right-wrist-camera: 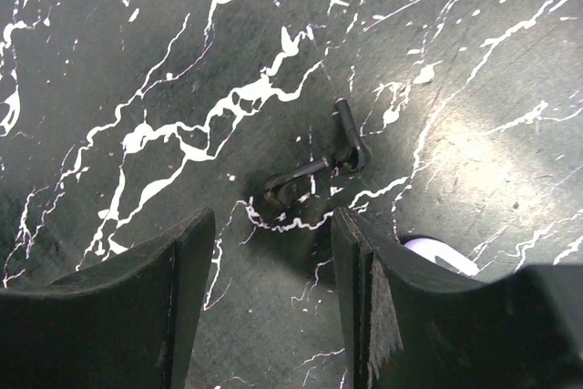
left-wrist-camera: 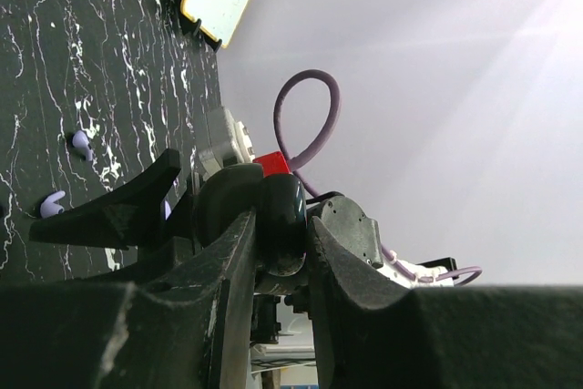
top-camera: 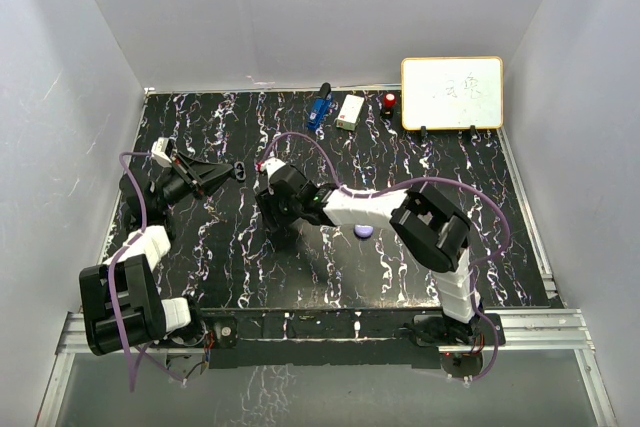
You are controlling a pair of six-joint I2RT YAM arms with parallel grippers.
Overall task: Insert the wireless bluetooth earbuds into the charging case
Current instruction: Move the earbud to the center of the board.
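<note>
Right gripper [right-wrist-camera: 271, 234]: hanging low over the table [right-wrist-camera: 100, 34], jaws standing apart and nothing sitting between them.
Black earbud [right-wrist-camera: 305, 172]: lying on the table just ahead of the gap. It is showing as a small dark hooked piece, blending into the dark marble so its outline is hard to read.
Lavender piece [right-wrist-camera: 437, 252]: peeking out just beside one finger, mostly hidden; probably another earbud.
Left gripper [left-wrist-camera: 281, 230]: clamping a glossy black puck [left-wrist-camera: 284, 193] on edge between closed fingers. I am taking this for the charging case.
Lavender earbuds [left-wrist-camera: 82, 141]: two lying loose on the table near the right arm, apart from each other.
Handling: the black earbud is looking very light, hard and smooth. An off-centre pinch is likely sending it skidding or flicking away.
Hold: pinching across the fatter body, not the thin hook, is looking safest, with the pads sitting squarely on either side.
</note>
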